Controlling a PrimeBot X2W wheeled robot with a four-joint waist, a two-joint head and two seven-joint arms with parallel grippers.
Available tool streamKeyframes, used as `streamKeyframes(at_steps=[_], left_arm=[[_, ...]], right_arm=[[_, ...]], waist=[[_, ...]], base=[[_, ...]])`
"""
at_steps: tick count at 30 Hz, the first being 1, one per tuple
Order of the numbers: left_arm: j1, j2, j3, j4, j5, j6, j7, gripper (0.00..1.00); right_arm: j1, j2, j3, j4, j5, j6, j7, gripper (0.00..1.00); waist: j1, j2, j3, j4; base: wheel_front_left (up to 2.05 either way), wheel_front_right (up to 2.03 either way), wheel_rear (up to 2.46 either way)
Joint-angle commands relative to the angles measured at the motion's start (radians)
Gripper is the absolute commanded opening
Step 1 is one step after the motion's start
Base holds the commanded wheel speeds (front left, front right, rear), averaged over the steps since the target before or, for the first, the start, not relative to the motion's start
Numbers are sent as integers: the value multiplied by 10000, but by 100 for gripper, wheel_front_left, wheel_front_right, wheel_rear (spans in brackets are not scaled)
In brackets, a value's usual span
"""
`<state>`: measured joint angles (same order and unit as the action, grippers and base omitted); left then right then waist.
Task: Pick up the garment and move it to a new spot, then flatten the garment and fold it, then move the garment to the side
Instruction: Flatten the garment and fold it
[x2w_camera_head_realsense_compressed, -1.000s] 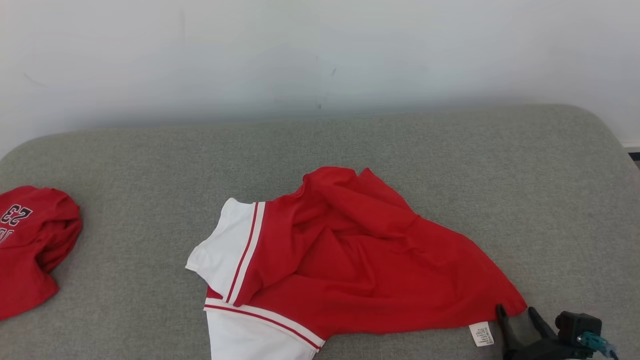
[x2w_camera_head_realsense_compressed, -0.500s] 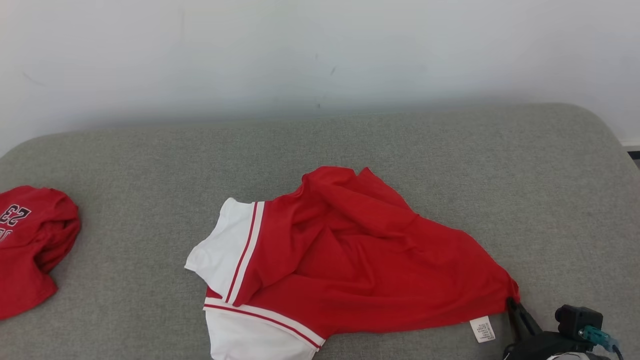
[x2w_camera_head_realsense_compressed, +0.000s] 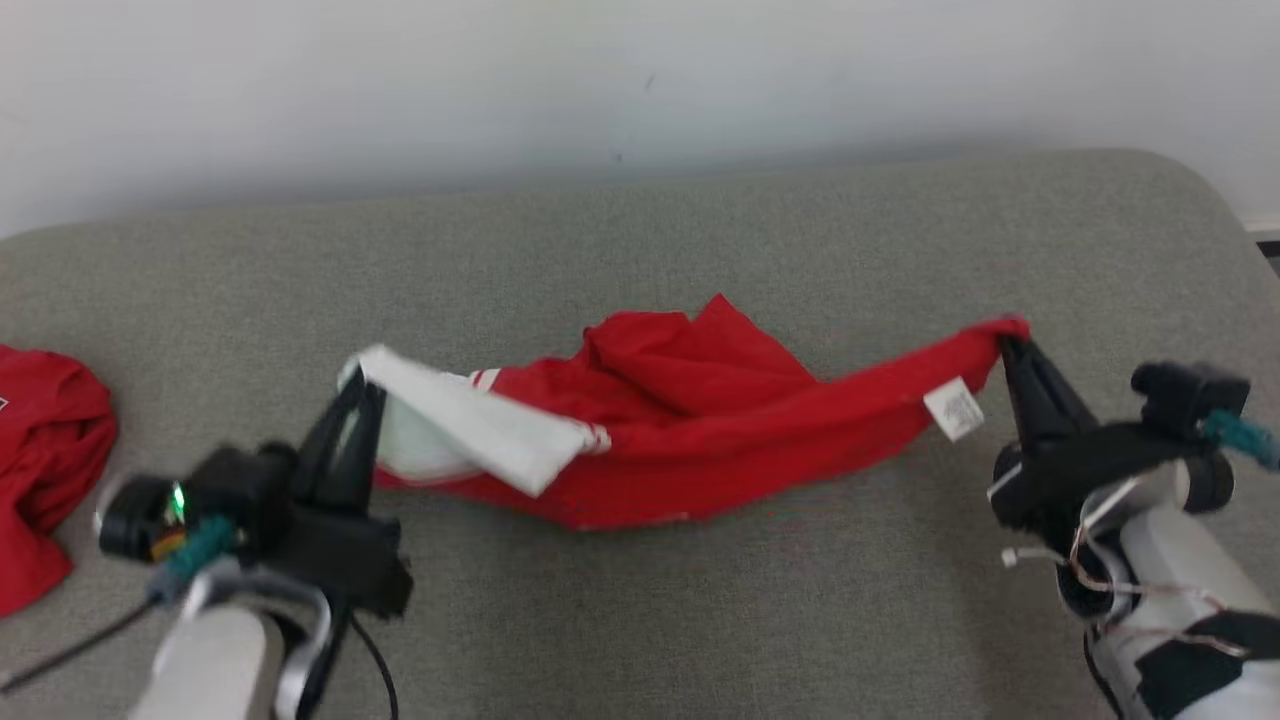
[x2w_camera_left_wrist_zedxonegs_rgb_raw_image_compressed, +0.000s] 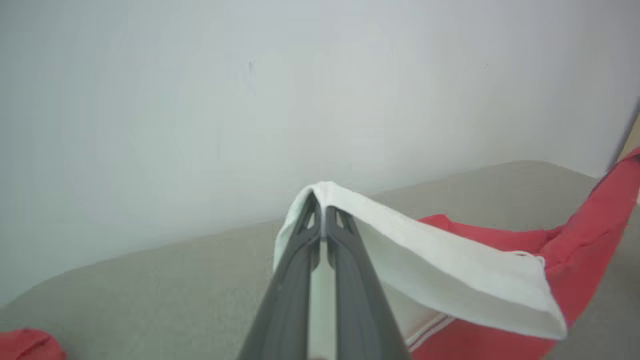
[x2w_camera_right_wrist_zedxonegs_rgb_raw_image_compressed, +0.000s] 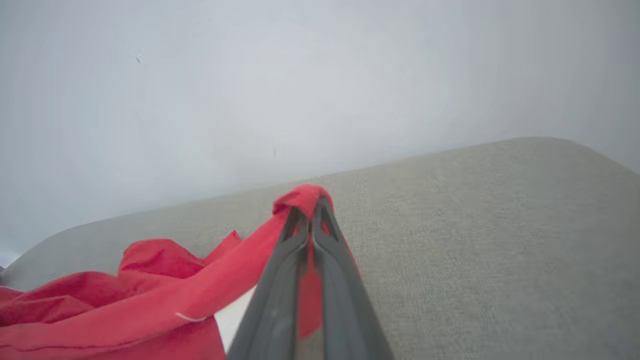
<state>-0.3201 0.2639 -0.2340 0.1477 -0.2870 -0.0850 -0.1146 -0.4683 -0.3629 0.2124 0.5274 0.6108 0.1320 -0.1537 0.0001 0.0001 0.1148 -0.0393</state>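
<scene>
Head view gives me the left tool (x2w_camera_head_realsense_compressed: 362, 392) pressed together on the white end of the garment (x2w_camera_head_realsense_compressed: 700, 440), and the right tool (x2w_camera_head_realsense_compressed: 1005, 345) pinching its red corner, just beside the white label (x2w_camera_head_realsense_compressed: 955, 408). Between both tools the garment sags onto the grey surface (x2w_camera_head_realsense_compressed: 800, 600). Well left of the left tool lies a second red cloth (x2w_camera_head_realsense_compressed: 45, 450).

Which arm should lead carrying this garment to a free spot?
Probably the right: the right gripper pinches the garment's red corner beside bare cushion, while the left gripper sits near a second red shirt.
</scene>
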Motion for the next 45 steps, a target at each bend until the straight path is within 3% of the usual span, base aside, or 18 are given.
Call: streamKeyframes(at_steps=[1, 6, 12, 21, 31, 45], left_arm=[[-684, 162, -16, -129, 88, -83, 196, 0], [-3922, 642, -176, 197, -241, -365, 1269, 0], [-8215, 893, -523, 1655, -737, -444, 2208, 0], [-13639, 925, -1706, 3824, -1201, -440, 2259, 0], [-16875, 922, -2505, 6184, -1216, -441, 1636, 0], [-18391, 91, -3593, 8128, -2039, -441, 714, 0]], right_arm=[[-502, -18, 45, -99, 168, -25, 205, 0], [-2990, -9, 11, 7, 918, -25, 1361, 0], [-6562, 373, -247, 655, 1869, -25, 2676, 0], [-11301, 757, -1006, 2850, 2030, -25, 3212, 0], [-14116, 655, -1255, 4753, 1437, -25, 2720, 0], [-15203, 617, -880, 6040, 1102, -25, 2122, 0]], waist=[[-1, -1, 485, -136], [-1, -1, 1637, -325], [-1, -1, 3172, -697], [-1, -1, 4658, -1091], [-1, -1, 5107, -1077], [-1, -1, 4900, -889]], base=[[0, 0, 0], [0, 0, 0], [0, 0, 0], [0, 0, 0], [0, 0, 0], [0, 0, 0]])
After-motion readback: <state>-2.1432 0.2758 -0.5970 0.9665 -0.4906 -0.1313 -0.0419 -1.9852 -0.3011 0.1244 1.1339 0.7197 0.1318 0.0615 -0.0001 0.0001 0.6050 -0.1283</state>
